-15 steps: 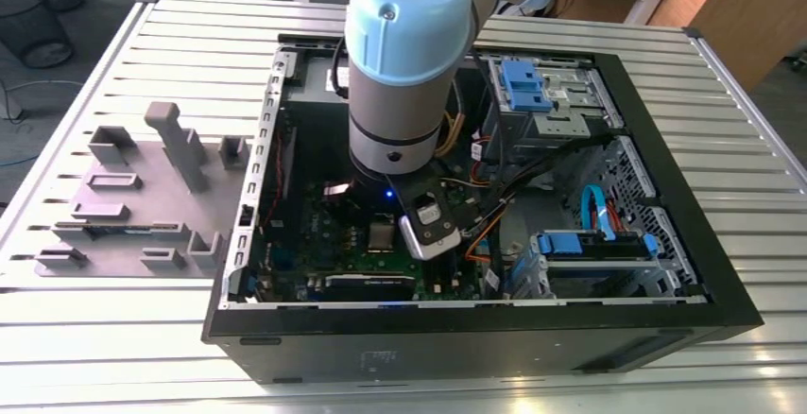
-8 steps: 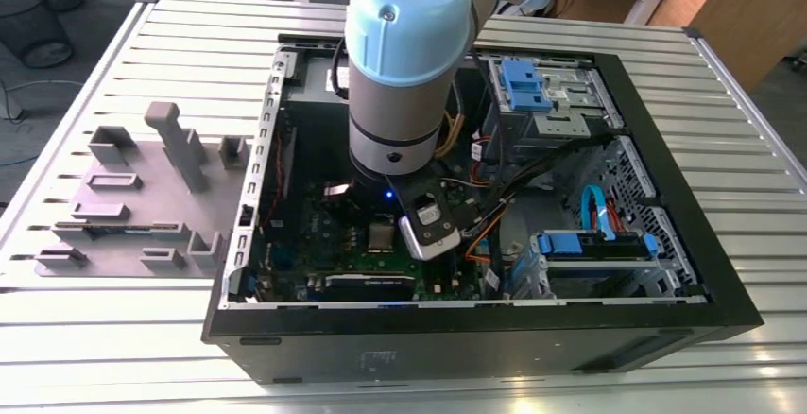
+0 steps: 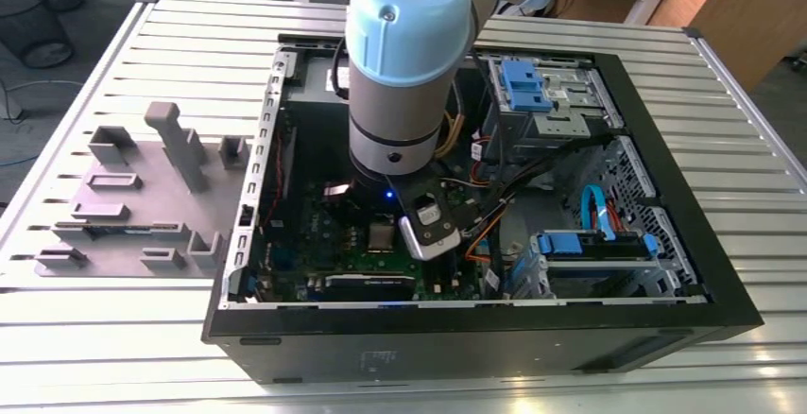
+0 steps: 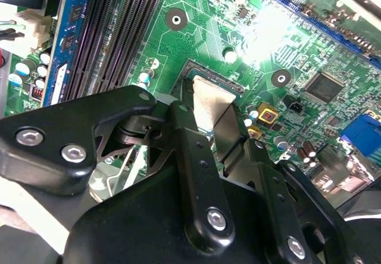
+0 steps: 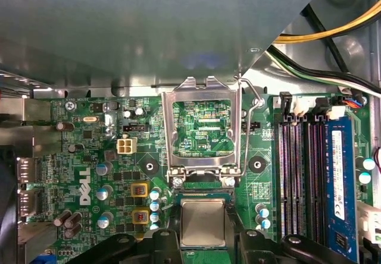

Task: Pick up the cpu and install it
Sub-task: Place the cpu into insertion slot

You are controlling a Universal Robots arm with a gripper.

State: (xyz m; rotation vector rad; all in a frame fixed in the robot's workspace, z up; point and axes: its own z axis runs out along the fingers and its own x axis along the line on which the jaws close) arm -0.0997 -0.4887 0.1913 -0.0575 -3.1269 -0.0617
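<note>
The cpu (image 5: 202,221), a small square chip with a pale silver top, lies at the motherboard socket, just below the socket's raised metal frame (image 5: 168,133). My gripper (image 5: 203,243) hangs straight over it inside the PC case (image 3: 479,329). One black finger (image 5: 164,243) presses against each side of the chip. In the second wrist view the cpu (image 4: 211,97) shows as a silver wedge between the fingers (image 4: 187,133), sitting inside the dark socket border. In the exterior view the arm's wrist (image 3: 391,163) hides most of the gripper (image 3: 376,227).
Memory slots and a blue module (image 5: 339,175) run beside the socket. Yellow and black cables (image 5: 333,32) cross above them. Blue drive bays (image 3: 523,83) fill the case's far end. Grey stepped holder blocks (image 3: 139,206) stand on the slatted table on the exterior view's left.
</note>
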